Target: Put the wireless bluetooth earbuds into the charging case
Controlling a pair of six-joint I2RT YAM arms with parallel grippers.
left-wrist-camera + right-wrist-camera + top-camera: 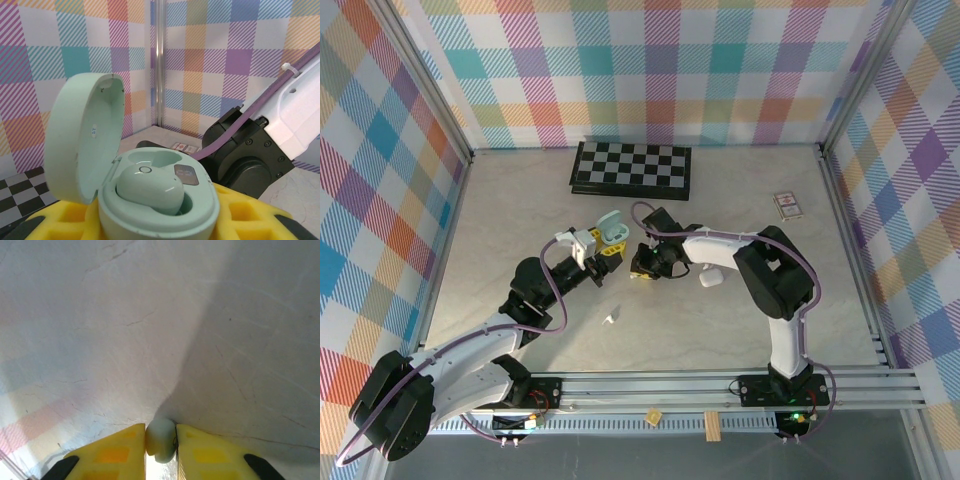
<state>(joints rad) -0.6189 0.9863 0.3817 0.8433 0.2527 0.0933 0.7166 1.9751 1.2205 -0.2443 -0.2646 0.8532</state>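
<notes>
The right pincer [161, 427] is clamped on a mint earbud [161, 444]. The bud is nipped at the very fingertips, with its rounded end protruding past them toward the table [150, 330]. So little of it is held that it could be squeezed out or twisted while it is carried to the case. The smooth curved plastic is judged slippery, so a drop and a roll across the table could follow. Its long axis is seen to run along the gap between the fingers, roughly in line with them. The stem cannot be made out, so which end leads cannot be told. If the stem is not turned down into its socket, a jam on the rim is to be expected.

In the top view the right pincer [643, 267] is found near the case [610, 233], low over the table, on the side away from the left arm. The case is clamped in the left pincer [598, 247], with its opening upward and its lid [85, 135] thrown back. One bud, the seated bud [150, 192], is already lodged in it, and the free socket is hard to make out behind that. A hard push could tilt the case or dislodge the seated bud.

A white earbud [611, 318] lies on the table, well apart from the case, toward the arm bases.
</notes>
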